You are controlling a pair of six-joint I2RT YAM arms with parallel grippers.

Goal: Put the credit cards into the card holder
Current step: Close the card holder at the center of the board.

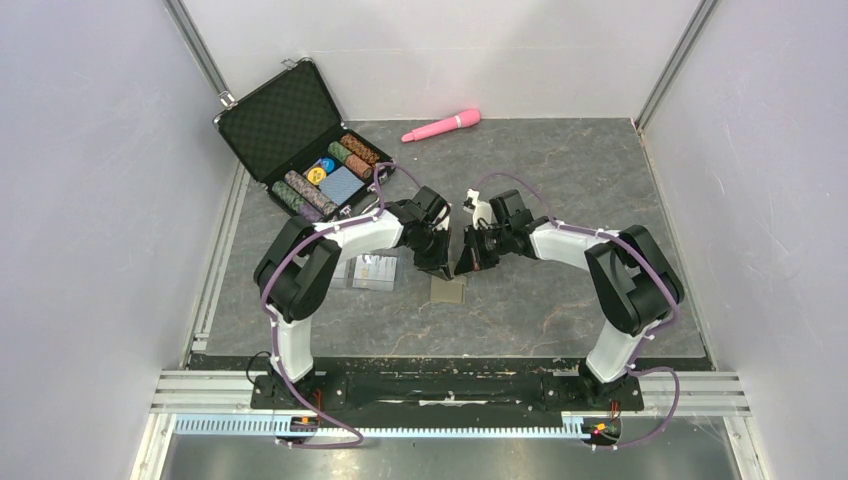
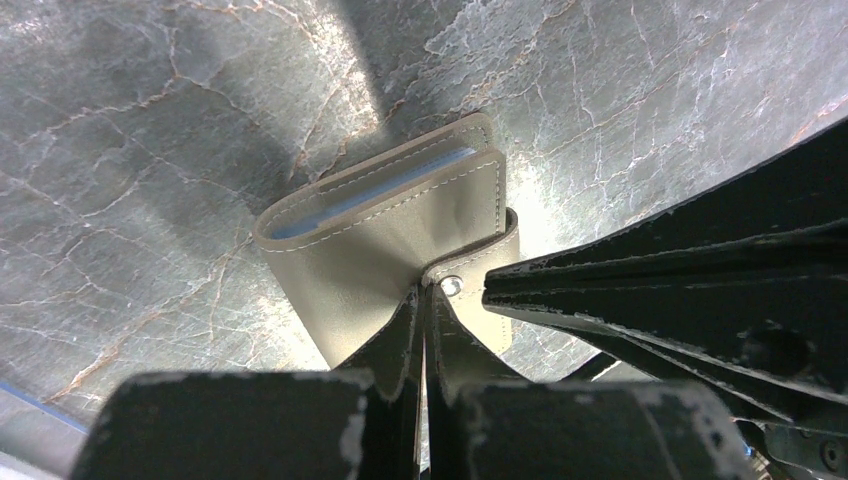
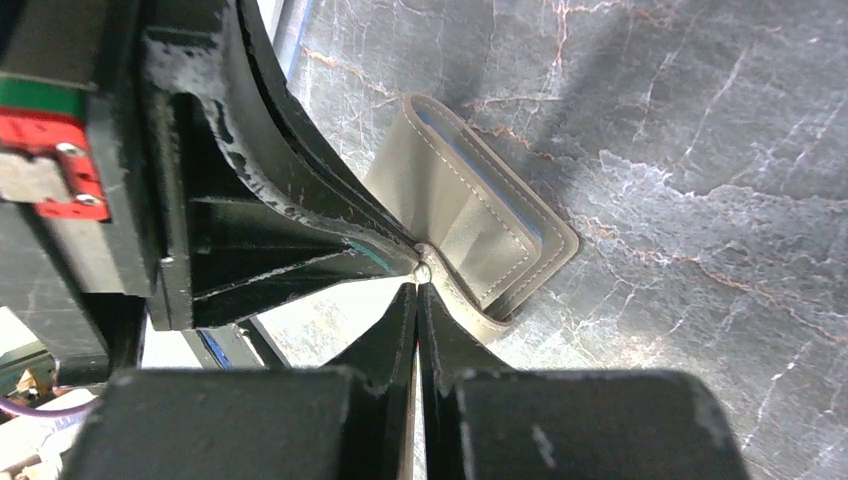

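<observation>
**Both tools clenched at the card holder, mid-desk**

Just ahead of the arm bases, the left tool (image 2: 422, 295) and the right tool (image 3: 418, 288) met nose to nose over the middle of the desk (image 1: 560, 200). Between and under their tips sat the card holder (image 2: 400, 230), folded, its light-blue lining showing along the open edge. The left tool's fingers were clamped on the holder's edge right beside the snap tab (image 2: 452, 286). The right tool was clenched as well, its tips at that same tab. Whether it actually pinched the strap could not be told from its wrist view.

Just left of the holder, partly under the left forearm, the credit cards (image 1: 372, 272) lay flat on the desk, outside the holder. Farther back on the left stood an open black case (image 1: 290, 120) holding poker chips (image 1: 352, 155), and at the far edge lay a pink wand-shaped object (image 1: 441, 125).
</observation>
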